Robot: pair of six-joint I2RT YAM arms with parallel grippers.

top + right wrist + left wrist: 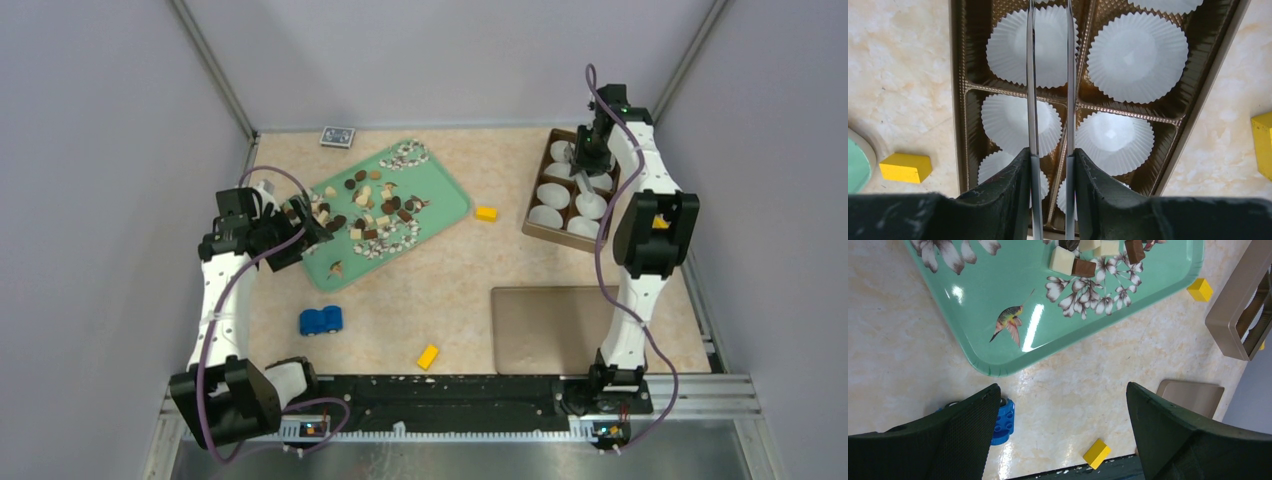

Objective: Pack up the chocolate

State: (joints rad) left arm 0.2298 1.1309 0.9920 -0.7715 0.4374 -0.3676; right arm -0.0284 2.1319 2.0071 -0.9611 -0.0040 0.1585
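The chocolate (370,205), many tiny dark, light brown and cream pieces, lies on a green flowered tray (452,192). A few pieces (1073,262) show at the top of the left wrist view, on the tray (1048,335). My left gripper (300,225) hangs open and empty over the tray's near left corner (1063,410). My right gripper (592,160) is shut on metal tweezers (1031,75) above a brown box (959,100) of white paper cups (1138,55). The cups in view are empty. The tweezer tips are out of view.
A blue toy car (320,320) and a yellow block (428,356) lie near the front. Another yellow block (486,213) lies between tray and box (527,215). The box lid (545,330) lies front right. A card pack (337,137) sits at the back.
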